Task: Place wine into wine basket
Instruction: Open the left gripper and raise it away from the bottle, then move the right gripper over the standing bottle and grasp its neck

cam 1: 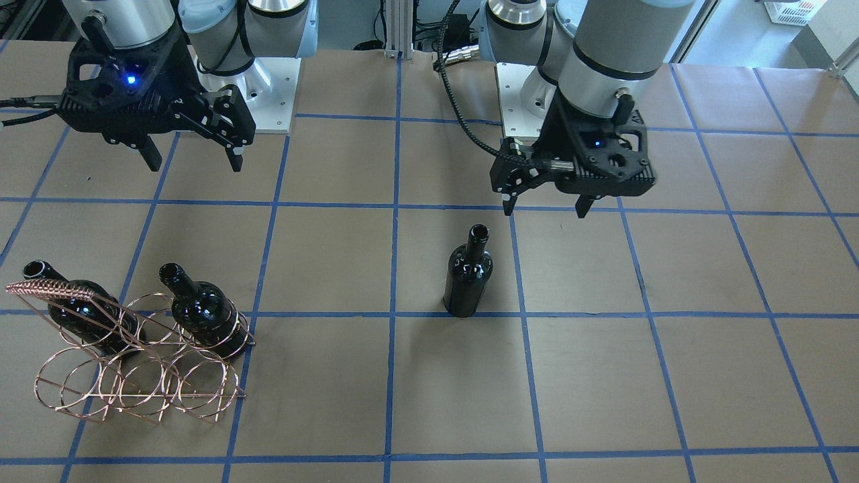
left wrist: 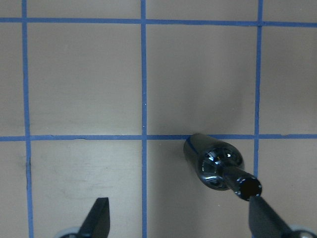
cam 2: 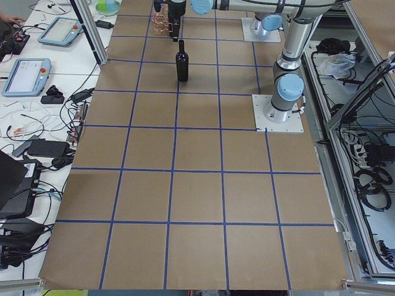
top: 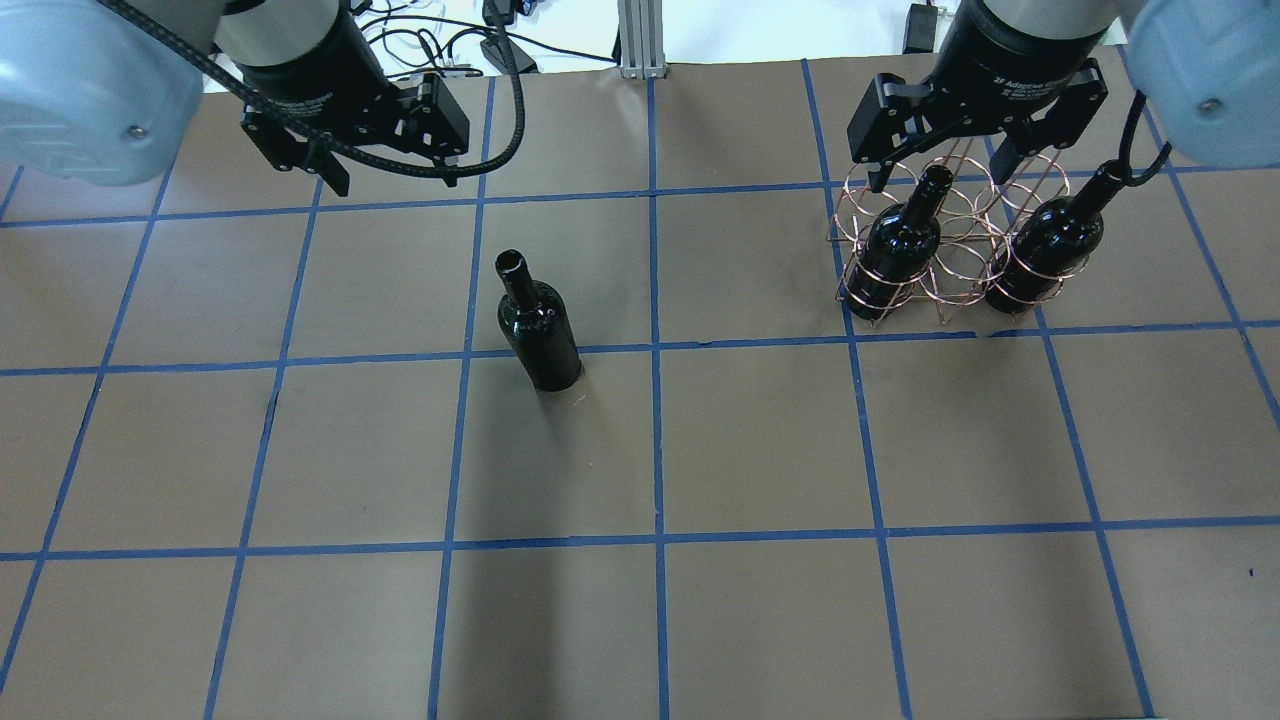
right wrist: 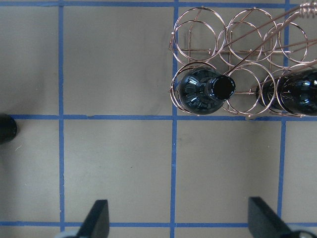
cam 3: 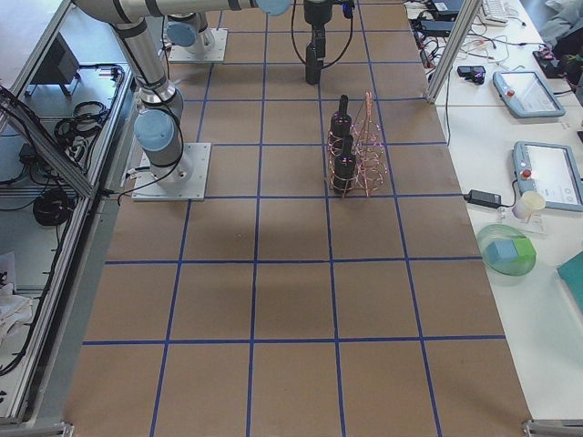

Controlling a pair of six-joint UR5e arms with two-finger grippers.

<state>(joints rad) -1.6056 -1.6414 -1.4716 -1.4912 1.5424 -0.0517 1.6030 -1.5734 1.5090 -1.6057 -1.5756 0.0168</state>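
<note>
A near-black wine bottle [cam 1: 468, 275] stands upright alone near the table's middle, also in the overhead view [top: 538, 325] and the left wrist view [left wrist: 218, 166]. My left gripper [cam 1: 545, 209] is open and empty, raised just robot-side of it; the bottle's mouth lies by one fingertip [left wrist: 267, 218]. The copper wire wine basket [cam 1: 134, 376] holds two look-alike bottles [top: 900, 240] [top: 1045, 240] in its outer hoops. My right gripper [top: 940, 175] is open and empty, hovering high by the basket [right wrist: 233, 54].
The table is brown paper with a blue tape grid. Both arm bases [cam 1: 268, 94] [cam 1: 523, 87] stand at the robot-side edge. Benches with tablets and cables [cam 2: 37, 68] [cam 3: 537, 155] run beyond the table's operator-side edge.
</note>
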